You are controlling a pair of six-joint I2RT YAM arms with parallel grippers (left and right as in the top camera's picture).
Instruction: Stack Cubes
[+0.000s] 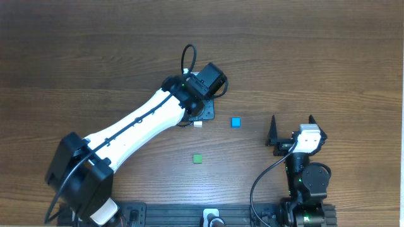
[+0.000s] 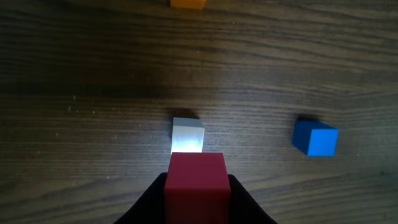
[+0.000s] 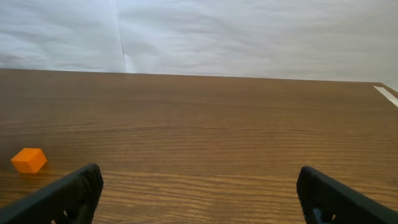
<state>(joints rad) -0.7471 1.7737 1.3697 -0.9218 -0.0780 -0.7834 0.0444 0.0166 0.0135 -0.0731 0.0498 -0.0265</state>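
Observation:
My left gripper (image 2: 196, 190) is shut on a red cube (image 2: 196, 177) and holds it above the table, just short of a white cube (image 2: 187, 135) lying on the wood. In the top view the left gripper (image 1: 201, 101) hangs near the table's middle, with the white cube (image 1: 197, 124) at its edge. A blue cube (image 1: 235, 122) (image 2: 316, 137) lies to the right of the white one. Nearer the front lies a green cube (image 1: 197, 159). My right gripper (image 1: 291, 129) (image 3: 199, 177) stands open and holds nothing, at the right near its base.
An orange cube (image 3: 28, 160) (image 2: 188, 3) lies on the table beyond the left gripper. The wooden table (image 1: 328, 57) stretches bare to the back and right. A pale wall rises behind the table's far edge.

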